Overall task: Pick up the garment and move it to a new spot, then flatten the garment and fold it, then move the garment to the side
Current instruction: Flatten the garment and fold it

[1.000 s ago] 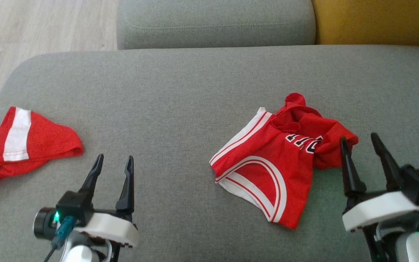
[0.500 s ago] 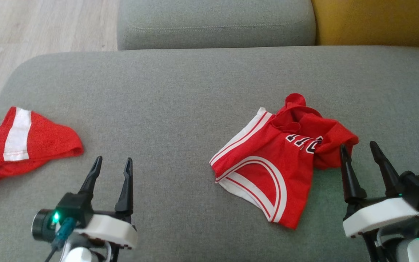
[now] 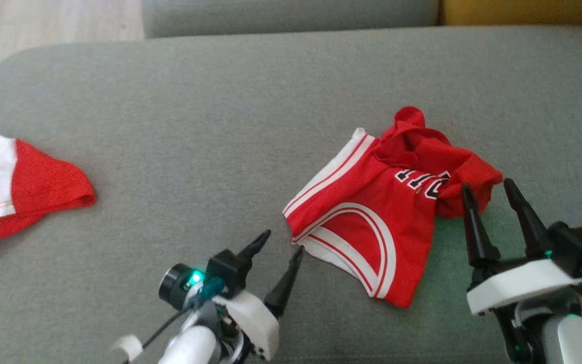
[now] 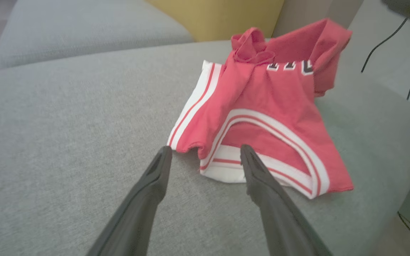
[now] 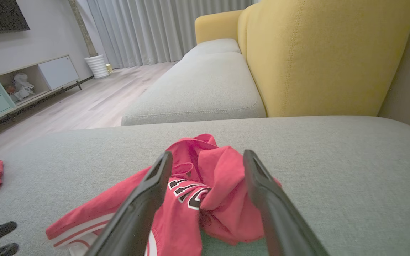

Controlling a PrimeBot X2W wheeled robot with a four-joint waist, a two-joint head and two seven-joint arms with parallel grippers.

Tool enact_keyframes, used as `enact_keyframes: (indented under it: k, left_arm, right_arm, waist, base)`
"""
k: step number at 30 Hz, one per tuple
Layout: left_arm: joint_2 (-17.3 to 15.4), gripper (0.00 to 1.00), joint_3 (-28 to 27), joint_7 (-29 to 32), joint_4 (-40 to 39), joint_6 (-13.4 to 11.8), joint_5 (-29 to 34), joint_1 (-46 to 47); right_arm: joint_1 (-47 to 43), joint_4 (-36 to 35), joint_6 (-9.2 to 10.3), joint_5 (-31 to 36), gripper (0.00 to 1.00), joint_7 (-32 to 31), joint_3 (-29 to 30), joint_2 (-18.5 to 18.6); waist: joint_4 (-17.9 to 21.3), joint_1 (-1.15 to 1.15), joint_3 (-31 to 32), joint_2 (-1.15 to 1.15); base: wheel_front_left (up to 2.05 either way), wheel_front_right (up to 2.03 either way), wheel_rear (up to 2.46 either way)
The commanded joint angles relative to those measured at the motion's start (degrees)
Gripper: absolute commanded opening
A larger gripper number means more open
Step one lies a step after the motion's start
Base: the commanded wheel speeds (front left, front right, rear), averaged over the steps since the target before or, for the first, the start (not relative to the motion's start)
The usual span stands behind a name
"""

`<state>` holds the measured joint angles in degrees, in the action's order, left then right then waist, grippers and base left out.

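My left end effector, fingers apart, hovers just beside the striped hem of the red jersey on the grey sofa cushion; my right end effector, fingers apart too, is at its crumpled right edge.

Left fingers now beside jersey.

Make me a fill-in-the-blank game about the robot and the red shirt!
1. The crumpled jersey is mostly ____ with white stripes.
2. The sofa cushion under it is ____.
3. The left tool and right tool both stand ____, holding nothing.
4. The other red garment lies to the robot's ____.
Missing words: red; grey; open; left.
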<state>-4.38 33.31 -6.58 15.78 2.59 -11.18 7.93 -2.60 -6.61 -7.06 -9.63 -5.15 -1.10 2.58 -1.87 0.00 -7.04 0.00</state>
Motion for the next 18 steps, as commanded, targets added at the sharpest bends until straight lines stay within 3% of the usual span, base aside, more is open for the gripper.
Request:
enact_keyframes:
  k: [1,6,7,9,14,18]
  left_arm:
    - [0.2,1.0,-1.7,-0.2,-0.3,-0.1,-0.2,3.7]
    - [1.1,1.0,-1.6,-1.2,7.9,0.0,-3.5,8.1]
    - [1.2,0.71,-1.4,-1.4,9.1,0.5,-4.4,8.8]
    - [1.3,0.0,-0.7,-2.4,10.9,1.3,-5.8,10.2]
    - [1.4,0.0,-0.5,-5.8,12.9,1.4,-7.6,12.4]
    - [0.5,0.0,-1.6,-7.2,7.8,0.6,-7.9,11.4]
  right_arm:
    - [2.8,-1.9,-0.43,-0.4,1.0,0.0,-1.7,0.3]
    - [3.8,-1.4,-0.43,-0.8,1.0,0.5,-1.9,0.3]
    - [3.8,-1.3,-0.43,-0.9,1.0,0.6,-1.8,0.3]
    - [4.0,-1.0,-0.43,-1.1,1.0,0.9,-1.5,0.3]
    - [4.2,-0.5,-0.43,-2.0,1.0,1.5,-0.7,0.3]
    - [3.8,0.0,-0.43,-2.3,1.0,1.8,0.2,0.3]
  waist:
    - [1.6,0.0,-1.7,0.0]
    - [3.6,0.0,-3.8,0.0]
    - [3.8,0.0,-4.1,0.0]
    - [3.9,0.0,-4.6,0.0]
    - [4.1,0.0,-4.8,0.0]
    - [3.4,0.0,-4.1,0.0]
  base:
    - [0.0,0.0,0.0]
    - [0.0,0.0,0.0]
    - [0.0,0.0,0.0]
    - [0.0,0.0,0.0]
    - [0.0,0.0,0.0]
    - [0.0,0.0,0.0]
